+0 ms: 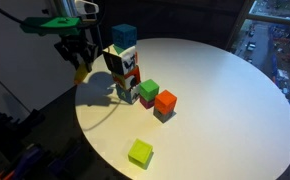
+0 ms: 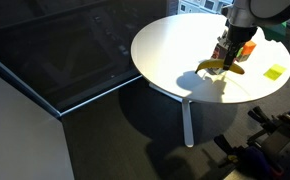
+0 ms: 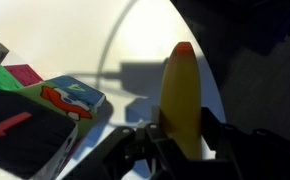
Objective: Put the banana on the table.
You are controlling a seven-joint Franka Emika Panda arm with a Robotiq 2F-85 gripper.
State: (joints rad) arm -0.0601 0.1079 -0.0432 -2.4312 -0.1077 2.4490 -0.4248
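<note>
Nearly done: banana (image 1: 81, 72) aloft near the table (image 1: 225, 90) rim

At the left, your gripper (image 1: 78, 61) has its fingers clamped on the banana, which hangs above the white top. Right of it stands the block stack (image 1: 125, 62). Pickup looks done; you have lowering and release left.

A dark floor (image 2: 105, 140) is seen around the round white table (image 2: 165, 50), which is carried on a white leg (image 2: 189, 120). At the left, a dark glossy panel (image 2: 55, 45) is edged by a pale strip (image 2: 85, 95). At the far right, a window (image 1: 273, 40) is filled with a street seen from above.
</note>
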